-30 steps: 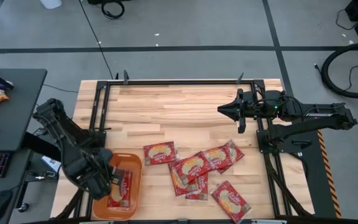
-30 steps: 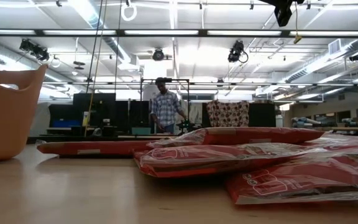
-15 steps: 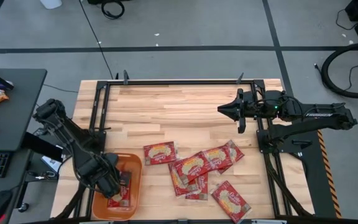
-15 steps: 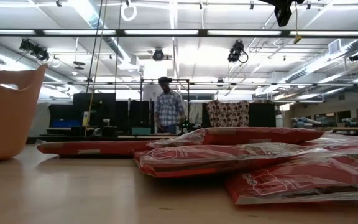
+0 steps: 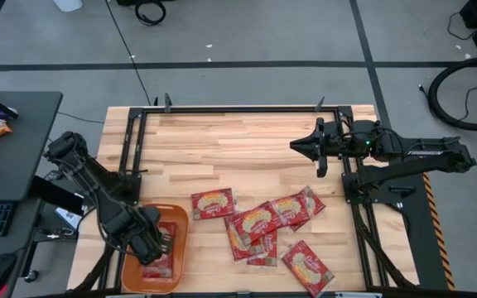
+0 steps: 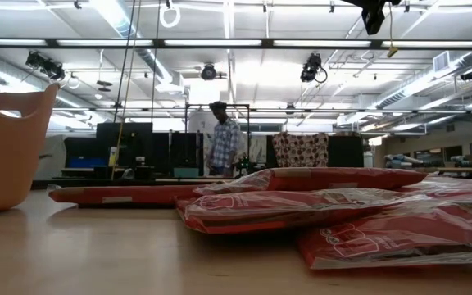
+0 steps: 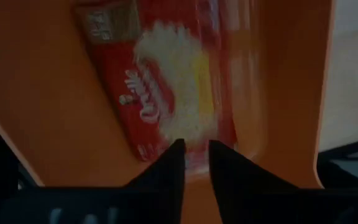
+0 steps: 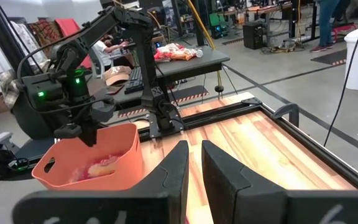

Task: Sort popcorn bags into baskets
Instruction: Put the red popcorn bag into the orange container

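left jaws [image 5: 166, 238] nearly closed, empty, over bagged orange basket [image 5: 180, 225], right jaws [image 5: 293, 146] narrowed, above bare wood

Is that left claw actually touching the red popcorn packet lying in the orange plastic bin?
Cannot tell. In the left wrist view the left gripper fingers overlap the red popcorn packet in the orange plastic bin, but no contact or gap shows plainly.

One orange basket [image 5: 176, 222] sits at one corner of the desk [image 5: 247, 157]. At least one red popcorn bag [image 5: 161, 263] lies inside it. Beside the basket, about six more popcorn bags [image 5: 259, 223] lie overlapping on the desk. Two robot arms are present. One person [image 6: 224, 147] stands beyond the desk.
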Available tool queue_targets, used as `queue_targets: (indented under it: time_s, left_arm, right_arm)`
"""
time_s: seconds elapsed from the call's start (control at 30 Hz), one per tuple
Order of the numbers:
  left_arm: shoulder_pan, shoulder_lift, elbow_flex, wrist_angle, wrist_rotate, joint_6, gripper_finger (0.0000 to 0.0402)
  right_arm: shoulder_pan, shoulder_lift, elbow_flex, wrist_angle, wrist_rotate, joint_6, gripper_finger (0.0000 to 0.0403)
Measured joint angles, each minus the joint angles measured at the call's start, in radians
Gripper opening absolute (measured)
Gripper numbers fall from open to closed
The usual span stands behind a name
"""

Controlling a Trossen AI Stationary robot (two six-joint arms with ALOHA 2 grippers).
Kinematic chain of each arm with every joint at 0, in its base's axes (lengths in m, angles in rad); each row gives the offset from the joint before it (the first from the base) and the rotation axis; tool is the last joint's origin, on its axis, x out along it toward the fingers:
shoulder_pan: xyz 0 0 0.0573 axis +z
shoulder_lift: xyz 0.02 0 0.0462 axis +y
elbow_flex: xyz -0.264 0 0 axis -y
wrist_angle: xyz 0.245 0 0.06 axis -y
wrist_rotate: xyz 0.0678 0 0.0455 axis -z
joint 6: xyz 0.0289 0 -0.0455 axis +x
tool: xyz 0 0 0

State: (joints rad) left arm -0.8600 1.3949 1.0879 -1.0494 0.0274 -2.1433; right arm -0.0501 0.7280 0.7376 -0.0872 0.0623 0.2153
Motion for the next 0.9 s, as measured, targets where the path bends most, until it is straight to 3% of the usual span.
queue_targets:
  time_s: [0.1, 0.17, 0.3, 0.37, 0.73, 0.9]
  left_arm:
    - [0.013, -0.001, 0.005, 0.031, -0.007, 0.017, 0.0121]
    - [0.028, -0.004, 0.027, 0.068, -0.075, 0.081, 0.0132]
    - [0.084, -0.009, 0.058, 0.202, -0.279, 0.341, 0.0132]
    - [0.122, -0.008, 0.059, 0.269, -0.330, 0.503, 0.0127]
    - [0.379, 0.066, 0.060, 0.346, -0.322, 1.118, 0.0121]
    - [0.463, 0.158, 0.059, 0.345, -0.293, 1.302, 0.0133]
  right_arm:
    - [0.000, 0.000, 0.000, 0.000, 0.000, -0.002, 0.0050]
    - [0.000, 0.000, 0.000, 0.000, 0.000, -0.002, 0.0050]
    - [0.000, 0.000, 0.000, 0.000, 0.002, -0.008, 0.0050]
    - [0.000, 0.000, 0.000, 0.004, 0.012, -0.009, 0.0050]
    - [0.000, 0.000, 0.000, 0.005, 0.023, 0.017, 0.0050]
    - [0.000, 0.000, 0.000, 0.004, 0.026, 0.017, 0.0050]
